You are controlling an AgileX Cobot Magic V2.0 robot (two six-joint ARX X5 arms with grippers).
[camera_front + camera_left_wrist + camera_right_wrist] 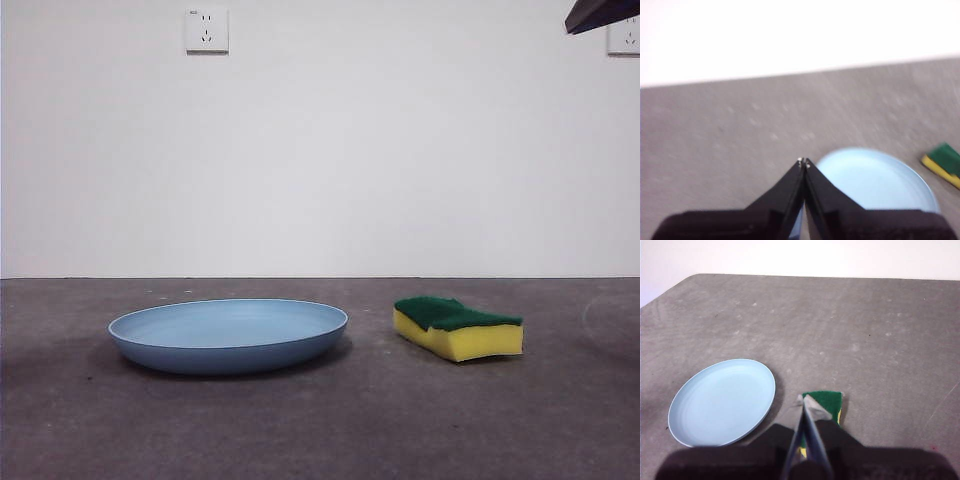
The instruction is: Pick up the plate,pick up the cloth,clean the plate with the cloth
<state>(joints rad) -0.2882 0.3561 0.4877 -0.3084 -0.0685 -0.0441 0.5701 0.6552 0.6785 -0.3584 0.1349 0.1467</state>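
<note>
Two items on table: plate, cloth apart.

Open table around plate and sponge; gap between them.

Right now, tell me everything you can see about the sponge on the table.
The sponge is a small block of yellow foam with a dark green scouring layer on top and wavy sides. It looks soft and dry. It lies flat, green side up, on the grey table, beside the light-blue plate with a gap between them. Only the table touches it. The right gripper, jaws shut, hangs above it without contact.
</note>
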